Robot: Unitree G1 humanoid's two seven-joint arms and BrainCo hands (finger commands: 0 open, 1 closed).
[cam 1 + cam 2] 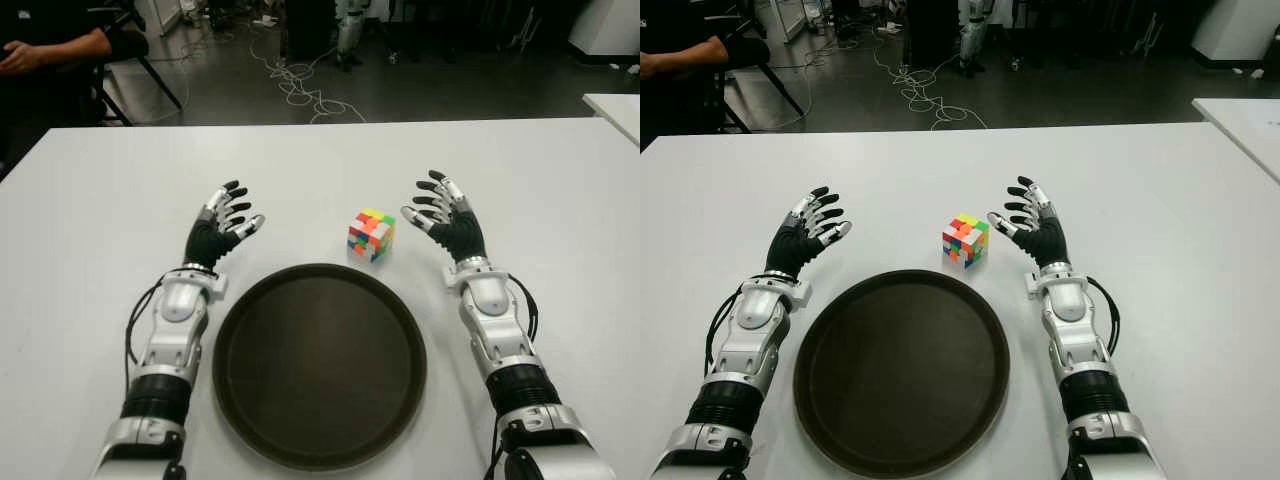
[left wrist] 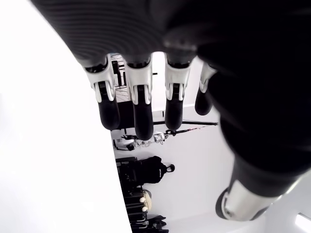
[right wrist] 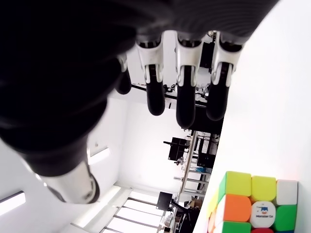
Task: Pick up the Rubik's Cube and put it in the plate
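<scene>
The Rubik's Cube (image 1: 371,234) stands on the white table (image 1: 320,160), just beyond the far rim of the round dark plate (image 1: 320,366). My right hand (image 1: 442,211) is to the right of the cube with a small gap, fingers spread and holding nothing. The cube (image 3: 252,204) also shows in the right wrist view, apart from the fingers (image 3: 185,102). My left hand (image 1: 228,212) shows beyond the plate's left side, fingers relaxed and empty. The plate holds nothing.
A second white table (image 1: 615,108) shows at the far right. A seated person's arm (image 1: 55,48) and a chair are beyond the table's far left corner. Cables (image 1: 295,80) lie on the dark floor behind.
</scene>
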